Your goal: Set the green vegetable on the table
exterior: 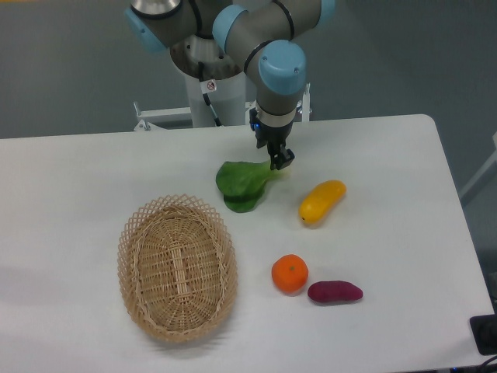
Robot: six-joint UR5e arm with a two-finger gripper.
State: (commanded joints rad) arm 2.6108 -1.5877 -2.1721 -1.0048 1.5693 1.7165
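Observation:
The green vegetable point(242, 186) has broad dark green leaves and a pale stem that points up and right. It lies low over the white table point(388, 155), just beyond the basket; I cannot tell whether it rests on the table. My gripper point(280, 161) points straight down at the stem end, and its fingers are closed on the stem tip.
An oval wicker basket point(177, 268) stands at the front left. A yellow banana-shaped vegetable point(321, 200) lies right of the gripper. An orange point(290, 273) and a purple oblong vegetable point(335, 292) lie nearer the front. The robot base point(206, 93) stands behind the table's far edge.

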